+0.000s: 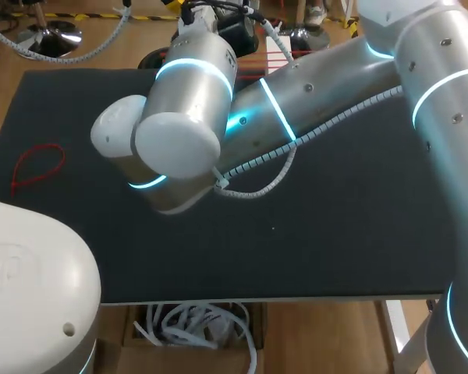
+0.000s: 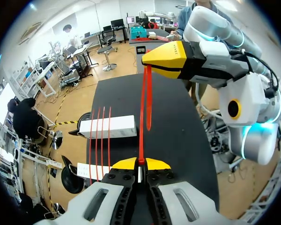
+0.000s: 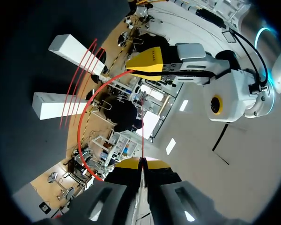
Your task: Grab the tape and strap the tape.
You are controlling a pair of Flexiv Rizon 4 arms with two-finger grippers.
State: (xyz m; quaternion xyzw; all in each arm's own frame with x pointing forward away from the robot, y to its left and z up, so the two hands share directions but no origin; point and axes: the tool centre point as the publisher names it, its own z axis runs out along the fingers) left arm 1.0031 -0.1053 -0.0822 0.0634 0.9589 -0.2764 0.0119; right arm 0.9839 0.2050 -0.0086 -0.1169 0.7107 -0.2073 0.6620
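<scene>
A red tape runs in a slack arc between my two grippers above the black mat. In the left wrist view my left gripper is shut on one end. My right gripper pinches the other end just ahead, with a short loop hanging from it. The right wrist view shows my right gripper shut on the tape, which curves in an arc to the left gripper. In the head view both grippers are mostly beyond the top edge.
Two white boxes lie on the mat beside the grippers, with four red straps across them. A loose red strap loop lies at the mat's left side. The near half of the mat is bare.
</scene>
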